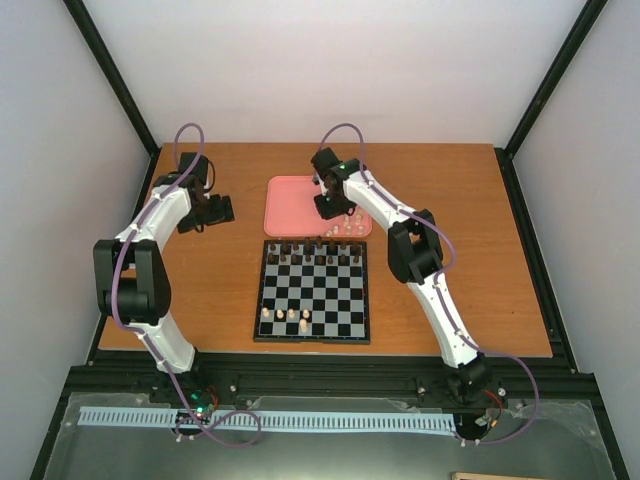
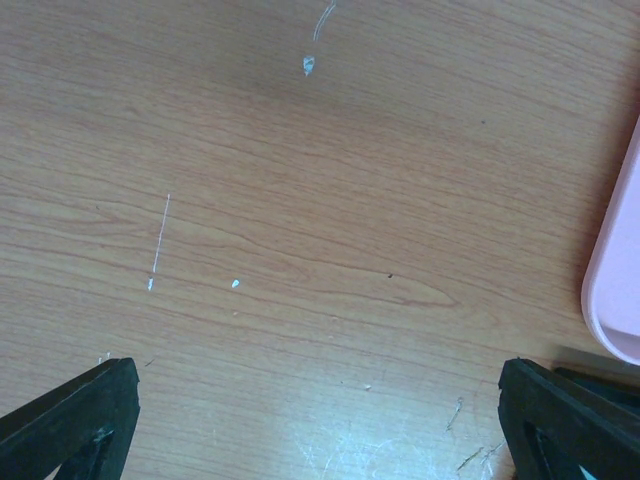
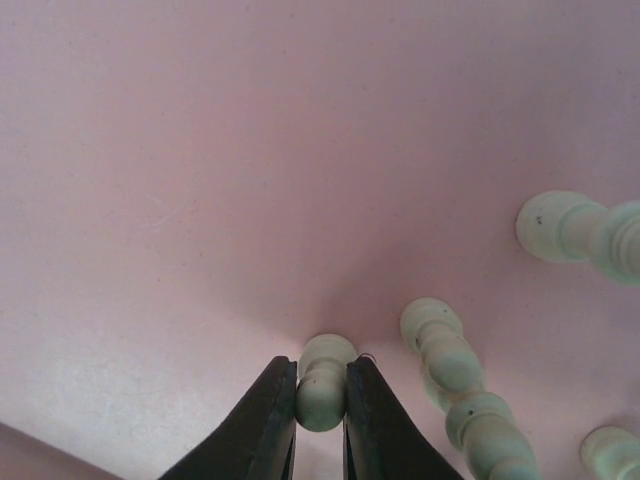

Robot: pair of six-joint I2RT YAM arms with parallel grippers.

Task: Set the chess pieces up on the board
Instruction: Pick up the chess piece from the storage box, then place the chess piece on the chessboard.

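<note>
Pickup stage, judged from grasp. Noted right end effector (image 3: 321,372) clenched on piece (image 3: 322,400) inside tray (image 3: 200,150); left end effector (image 2: 318,378) released, idle over surface (image 2: 300,200). Expected next: straight lift, carry to board (image 1: 312,292), upright placement on near rank.

This is a robotics lab cell. A wood-grain table (image 1: 460,200) is boxed in by plain white panels (image 1: 330,70) behind and beside it, set in black frame posts (image 1: 112,75). At the table's near edge, a black rail (image 1: 330,385) carries the left arm (image 1: 170,340) and right arm (image 1: 445,315), both trailing purple cables (image 1: 185,135). A white slotted cable duct (image 1: 300,420) runs nearer still.
</note>
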